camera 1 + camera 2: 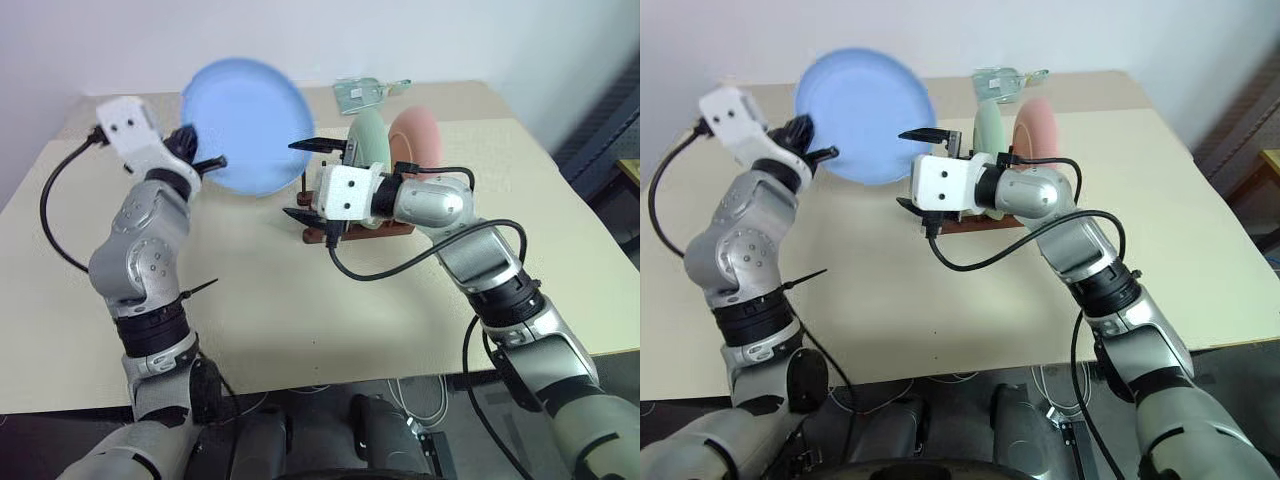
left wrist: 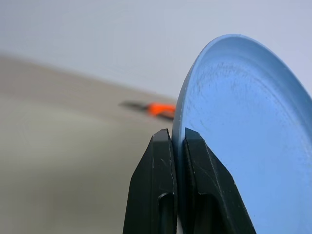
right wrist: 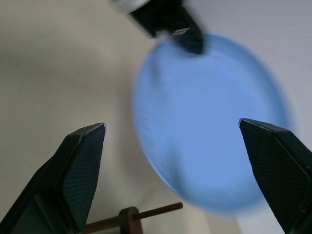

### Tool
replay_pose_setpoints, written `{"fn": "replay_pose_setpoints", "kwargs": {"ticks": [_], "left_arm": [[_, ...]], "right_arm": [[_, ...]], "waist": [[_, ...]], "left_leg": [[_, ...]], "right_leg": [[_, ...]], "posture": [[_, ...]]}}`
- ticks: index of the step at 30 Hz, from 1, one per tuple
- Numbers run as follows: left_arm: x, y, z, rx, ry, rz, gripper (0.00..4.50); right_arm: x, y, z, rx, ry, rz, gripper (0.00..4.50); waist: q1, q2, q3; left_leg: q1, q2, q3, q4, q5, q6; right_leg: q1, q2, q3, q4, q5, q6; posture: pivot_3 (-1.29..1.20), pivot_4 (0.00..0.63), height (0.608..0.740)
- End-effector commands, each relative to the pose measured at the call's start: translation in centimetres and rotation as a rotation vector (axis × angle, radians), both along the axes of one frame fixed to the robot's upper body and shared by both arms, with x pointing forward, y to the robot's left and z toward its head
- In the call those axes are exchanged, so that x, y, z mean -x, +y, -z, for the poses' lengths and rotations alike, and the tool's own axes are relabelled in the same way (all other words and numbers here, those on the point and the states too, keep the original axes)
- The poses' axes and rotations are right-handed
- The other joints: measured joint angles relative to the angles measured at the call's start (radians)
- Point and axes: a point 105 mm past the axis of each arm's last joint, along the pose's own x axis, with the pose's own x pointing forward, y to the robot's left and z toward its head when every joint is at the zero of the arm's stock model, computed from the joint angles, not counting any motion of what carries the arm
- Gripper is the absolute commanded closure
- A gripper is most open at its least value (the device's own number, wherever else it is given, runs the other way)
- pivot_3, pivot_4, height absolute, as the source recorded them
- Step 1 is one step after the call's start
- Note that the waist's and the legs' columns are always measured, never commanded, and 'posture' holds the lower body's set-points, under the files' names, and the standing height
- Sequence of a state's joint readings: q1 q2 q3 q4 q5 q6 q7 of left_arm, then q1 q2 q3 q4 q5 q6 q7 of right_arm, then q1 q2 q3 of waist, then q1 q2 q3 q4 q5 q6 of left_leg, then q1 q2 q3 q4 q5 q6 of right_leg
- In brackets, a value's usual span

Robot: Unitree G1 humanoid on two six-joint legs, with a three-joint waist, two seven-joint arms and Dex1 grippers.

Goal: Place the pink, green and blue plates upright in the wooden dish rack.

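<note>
The right pincer [image 1: 304, 180] hovers above the middle of the beige surface [image 1: 300, 320], its two black fingers spread wide and holding nothing, pointing toward the robot's left at the blue plate [image 1: 247, 125]. In the right wrist view that plate lies between the two spread fingers [image 3: 80, 170] but beyond them, not touched by them.

The left pincer [image 1: 200, 155] is clamped shut on the rim of the blue plate; in the left wrist view both fingers [image 2: 156, 185] pinch the edge, one on each side. The plate is lifted clear of the surface and stands nearly on edge, its hollow face turned toward the robot, slightly tilted.

Just behind the right pincer sits the wooden dish rack [image 1: 395, 228], partly hidden by the right wrist. Two plates stand upright in it, side by side: the green plate [image 1: 368, 135] on the robot's left and the pink plate [image 1: 418, 140] on its right, close together. That makes three plates, one of each colour, and one rack.

The near and left parts of the surface are bare. At the far edge lies a clear packet [image 1: 368, 92], well apart from the rack.
</note>
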State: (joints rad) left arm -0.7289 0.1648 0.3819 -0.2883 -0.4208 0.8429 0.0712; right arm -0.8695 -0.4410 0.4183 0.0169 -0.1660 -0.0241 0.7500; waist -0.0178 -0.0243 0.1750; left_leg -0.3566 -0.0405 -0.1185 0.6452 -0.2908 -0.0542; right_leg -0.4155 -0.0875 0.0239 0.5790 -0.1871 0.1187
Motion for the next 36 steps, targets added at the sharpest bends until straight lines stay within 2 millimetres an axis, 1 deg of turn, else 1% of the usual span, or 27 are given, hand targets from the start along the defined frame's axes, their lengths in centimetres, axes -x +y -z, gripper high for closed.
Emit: {"fn": "replay_pose_setpoints", "kwargs": {"ticks": [1, 2, 5, 8, 10, 11, 12, 14, 16, 17, 18, 19, 20, 21, 22, 24, 25, 26, 27, 28, 30, 31, 33, 34, 36], "left_arm": [[1.2, -2.4, -2.8, -0.037, -0.084, 0.088, 4.47], [1.4, -2.8, -3.0, -0.051, -0.088, 0.103, 4.47], [1.9, -3.3, -2.8, -0.068, -0.087, 0.128, 4.5], [2.2, -3.5, -2.6, -0.072, -0.081, 0.145, 4.5], [2.3, -3.4, -2.4, -0.086, -0.076, 0.142, 4.5], [2.3, -3.2, -2.3, -0.089, -0.073, 0.136, 4.5], [2.3, -3.1, -2.3, -0.09, -0.072, 0.131, 4.5], [2.4, -2.5, -2.8, -0.035, -0.099, 0.134, 4.5], [2.4, -1.3, -3.6, 0.06, -0.139, 0.104, 3.81], [2.4, 0.1, -4.4, 0.113, -0.175, 0.056, 3.49], [2.5, 1.6, -5.2, 0.142, -0.212, -0.006, 3.03], [2.5, 3.7, -5.8, 0.145, -0.241, -0.093, 2.54], [2.7, 5.0, -6.1, 0.141, -0.26, -0.15, 1.97], [2.8, 6.3, -6.3, 0.123, -0.268, -0.21, 1.56], [3.0, 8.3, -6.4, 0.12, -0.279, -0.287, 1.05], [3.6, 11.3, -6.2, 0.11, -0.3, -0.392, 1.05], [3.6, 11.9, -5.6, 0.031, -0.288, -0.412, 1.05], [3.4, 11.9, -4.6, -0.066, -0.255, -0.403, 1.05], [2.9, 11.3, -3.1, -0.168, -0.207, -0.375, 1.05], [2.4, 10.2, -1.1, -0.272, -0.149, -0.317, 1.05], [2.1, 7.6, 2.9, -0.407, -0.067, -0.182, 1.05], [2.2, 6.7, 4.3, -0.439, -0.048, -0.138, 1.05], [2.9, 4.2, 7.6, -0.495, 0.0, -0.003, 1.05], [3.4, 3.2, 8.9, -0.48, 0.02, 0.065, 1.05], [4.3, 1.9, 11.3, -0.477, 0.065, 0.163, 1.05]], "right_arm": [[-0.5, 1.2, -0.9, 0.012, -0.089, -0.014, 0.0], [-0.8, 1.3, -0.9, 0.012, -0.092, -0.009, 0.0], [-1.6, 1.2, -0.9, 0.01, -0.095, 0.017, 0.87], [-2.3, 1.0, -0.5, 0.028, -0.109, 0.039, 2.28], [-2.4, 0.9, -0.5, 0.026, -0.109, 0.046, 3.32], [-2.4, 0.8, -0.5, 0.023, -0.11, 0.047, 3.93], [-2.4, 0.8, -0.5, 0.021, -0.111, 0.047, 4.35], [-2.3, 0.8, -0.6, 0.019, -0.125, 0.046, 4.44], [-2.2, 0.9, -0.8, 0.016, -0.147, 0.046, 4.5], [-2.0, 0.9, -0.9, 0.013, -0.157, 0.04, 4.5], [-1.8, 1.0, -1.1, 0.007, -0.165, 0.032, 4.5], [-1.5, 1.2, -1.4, -0.009, -0.167, 0.02, 4.5], [-1.3, 1.2, -1.6, -0.021, -0.168, 0.012, 4.5], [-1.0, 1.3, -1.8, -0.04, -0.165, 0.005, 4.5], [-0.6, 1.5, -2.4, -0.084, -0.155, -0.017, 4.5], [0.3, 1.6, -3.8, -0.199, -0.12, -0.05, 4.5], [0.9, 1.6, -4.9, -0.292, -0.072, -0.075, 4.5], [1.5, 1.5, -6.1, -0.386, -0.014, -0.105, 4.5], [2.0, 1.4, -7.1, -0.483, 0.056, -0.135, 4.5], [2.6, 1.2, -8.1, -0.589, 0.155, -0.17, 4.5], [3.5, 0.9, -9.1, -0.727, 0.337, -0.235, 4.5], [3.9, 0.9, -9.3, -0.761, 0.398, -0.255, 4.5], [4.1, 0.7, -9.4, -0.876, 0.564, -0.268, 4.5], [4.1, 0.6, -9.3, -0.925, 0.637, -0.266, 4.5], [3.8, 0.6, -8.7, -1.008, 0.768, -0.238, 4.5]], "waist": [[-0.001, 0.0, 0.0], [-0.002, 0.0, 0.0], [-0.001, 0.0, 0.0], [0.0, 0.0, 0.0], [-0.001, 0.0, 0.0], [-0.001, 0.0, 0.0], [-0.002, 0.0, 0.0], [-0.002, 0.0, 0.001], [0.0, 0.0, 0.001], [0.001, 0.0, 0.001], [0.002, -0.002, 0.003], [0.001, -0.003, 0.003], [-0.001, -0.003, 0.003], [-0.004, -0.003, 0.003], [-0.004, -0.002, 0.003], [-0.004, -0.002, 0.003], [-0.005, -0.002, 0.003], [-0.007, -0.002, 0.003], [-0.006, -0.002, 0.003], [-0.003, -0.002, 0.003], [0.008, -0.002, 0.003], [0.013, -0.002, 0.002], [0.012, -0.004, 0.002], [0.009, -0.004, 0.001], [0.004, -0.005, 0.001]], "left_leg": [[0.0, 0.0, 0.0, 0.0, 0.0, 0.0], [0.0, 0.0, 0.0, 0.0, 0.0, 0.0], [0.0, 0.0, 0.0, 0.0, 0.0, 0.0], [0.0, 0.0, 0.0, 0.0, 0.0, 0.0], [0.0, 0.0, 0.0, 0.0, 0.0, 0.0], [0.0, 0.0, 0.0, 0.0, 0.0, 0.0], [0.0, 0.0, 0.0, 0.0, 0.0, 0.0], [0.0, 0.0, 0.0, 0.0, 0.0, 0.0], [0.0, 0.0, 0.0, 0.0, 0.0, 0.0], [0.0, 0.0, 0.0, 0.0, 0.0, 0.0], [0.0, 0.0, 0.0, 0.0, 0.0, 0.0], [-0.001, 0.0, 0.0, 0.0, 0.0, -0.001], [-0.001, 0.0, 0.0, 0.0, 0.001, -0.002], [0.0, 0.0, 0.0, 0.0, 0.001, -0.002], [0.0, 0.0, 0.0, -0.001, 0.001, -0.002], [0.001, 0.001, 0.0, -0.003, 0.003, -0.005], [0.0, 0.001, 0.0, -0.003, 0.003, -0.006], [0.0, 0.001, 0.0, -0.003, 0.003, -0.006], [0.0, 0.001, 0.001, -0.004, 0.003, -0.006], [0.0, 0.001, 0.001, -0.004, 0.003, -0.005], [0.0, 0.001, 0.0, -0.004, 0.002, -0.003], [0.0, 0.0, 0.0, -0.004, 0.002, -0.003], [-0.002, 0.0, -0.002, -0.003, 0.002, -0.002], [-0.002, 0.0, -0.002, -0.002, 0.002, -0.002], [-0.002, 0.001, -0.001, -0.003, 0.001, -0.002]], "right_leg": [[0.0, 0.0, 0.0, 0.0, 0.0, 0.0], [0.0, 0.0, 0.0, 0.0, 0.0, 0.0], [-0.001, 0.0, 0.0, 0.001, 0.0, 0.0], [-0.001, 0.0, 0.0, 0.001, 0.0, 0.0], [-0.001, 0.0, 0.0, 0.001, 0.0, 0.0], [-0.001, 0.0, 0.0, 0.001, 0.0, 0.0], [-0.001, 0.0, 0.0, 0.001, 0.0, 0.0], [-0.001, 0.001, 0.0, 0.001, 0.0, 0.0], [-0.001, 0.0, 0.001, 0.001, 0.0, 0.0], [-0.001, 0.0, 0.001, 0.001, 0.0, 0.0], [-0.001, 0.0, 0.001, 0.001, 0.0, 0.0], [-0.001, 0.001, 0.001, 0.001, 0.0, 0.0], [-0.002, 0.001, 0.001, 0.001, 0.001, -0.001], [-0.002, 0.001, 0.001, 0.001, 0.001, -0.001], [-0.002, 0.001, 0.001, 0.001, 0.001, -0.001], [-0.003, 0.001, 0.001, 0.001, 0.001, -0.001], [-0.003, 0.001, 0.001, 0.001, 0.001, -0.001], [-0.004, 0.001, 0.001, 0.001, 0.001, -0.001], [-0.004, 0.001, 0.001, 0.001, 0.001, -0.001], [-0.004, 0.001, 0.001, 0.001, 0.001, -0.001], [-0.004, 0.001, 0.001, 0.001, 0.001, -0.001], [-0.003, 0.0, 0.001, 0.001, 0.001, -0.002], [-0.003, 0.0, 0.001, 0.001, 0.001, -0.003], [-0.004, 0.0, 0.001, 0.001, -0.001, -0.005], [-0.004, 0.0, 0.001, 0.002, 0.0, -0.006]], "posture": [[0.0, 0.15, 0.74], [0.0, 0.15, 0.74], [0.0, 0.15, 0.74], [0.0, 0.15, 0.74], [0.0, 0.15, 0.74], [0.0, 0.15, 0.74], [0.0, 0.15, 0.74], [0.0, 0.15, 0.74], [0.0, 0.15, 0.74], [0.0, 0.15, 0.74], [0.0, 0.15, 0.74], [0.0, 0.15, 0.74], [0.0, 0.15, 0.74], [0.0, 0.15, 0.74], [0.0, 0.15, 0.74], [0.0, 0.15, 0.74], [0.0, 0.15, 0.74], [0.0, 0.15, 0.74], [0.0, 0.15, 0.74], [0.0, 0.15, 0.74], [0.0, 0.15, 0.74], [0.0, 0.15, 0.74], [0.0, 0.15, 0.74], [0.0, 0.15, 0.74], [0.0, 0.15, 0.74]]}}
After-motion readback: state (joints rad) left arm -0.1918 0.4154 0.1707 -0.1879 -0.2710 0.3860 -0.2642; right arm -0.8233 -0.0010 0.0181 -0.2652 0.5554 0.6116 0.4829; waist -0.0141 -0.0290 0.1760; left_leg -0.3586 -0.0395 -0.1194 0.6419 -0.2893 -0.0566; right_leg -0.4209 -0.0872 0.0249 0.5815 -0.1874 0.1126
